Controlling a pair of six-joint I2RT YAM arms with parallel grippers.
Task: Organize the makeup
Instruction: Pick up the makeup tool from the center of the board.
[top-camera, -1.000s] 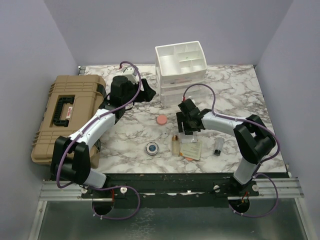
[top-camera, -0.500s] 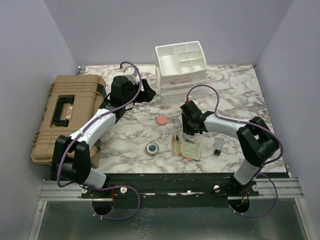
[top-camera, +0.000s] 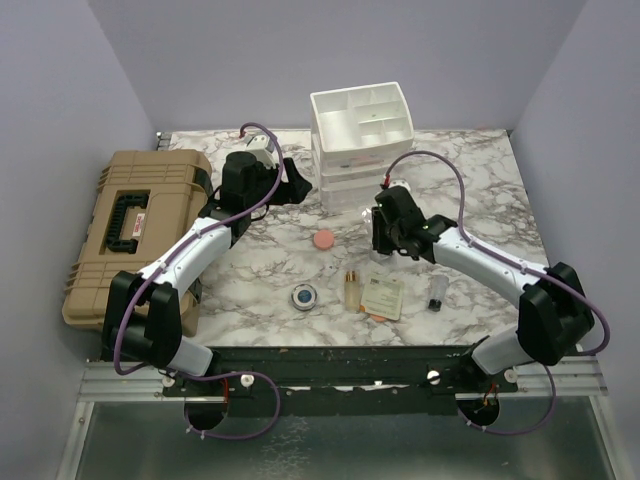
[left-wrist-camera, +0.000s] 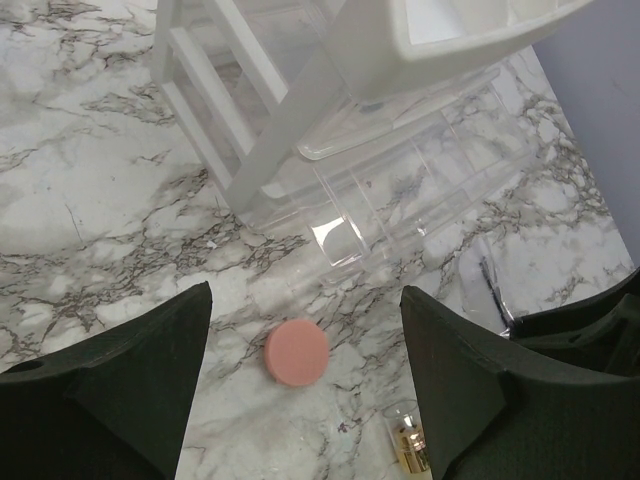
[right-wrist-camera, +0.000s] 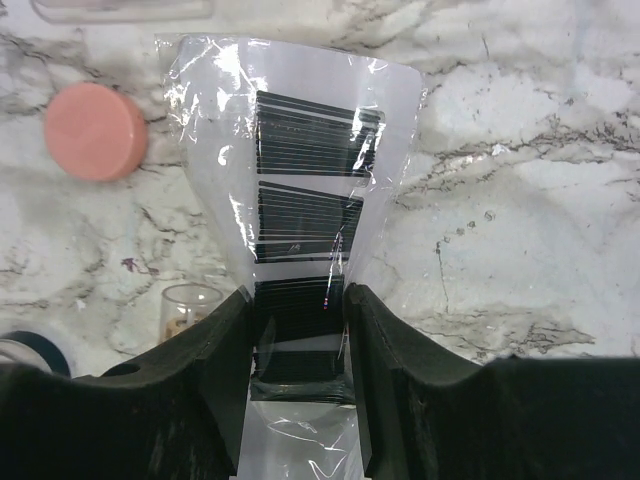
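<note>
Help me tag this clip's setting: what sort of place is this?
Probably a robotics lab booth: plain lilac walls enclose a marble-patterned tabletop, with white-and-black robot arms bolted to a metal rail.

Overhead and wrist views of a marble worktop (right-wrist-camera: 520, 200) — several things only partly seen.

In the right wrist view, the lower end of the black strip palette (right-wrist-camera: 305, 220), in its clear wrapper, disappears between the jaws of the right gripper (right-wrist-camera: 297, 298). The small amber bottle (right-wrist-camera: 190, 305) is half hidden behind one jaw, and the round blue compact (right-wrist-camera: 15, 345) is cut off at the left edge. In the left wrist view, the white organizer (left-wrist-camera: 400, 50) runs off the top edge. From overhead, the palette is out of sight under the right wrist, the print on the cream sachet (top-camera: 382, 296) is too small to read, and the small clear vial (top-camera: 436, 292) shows little detail — just a tube with a dark cap.
</note>
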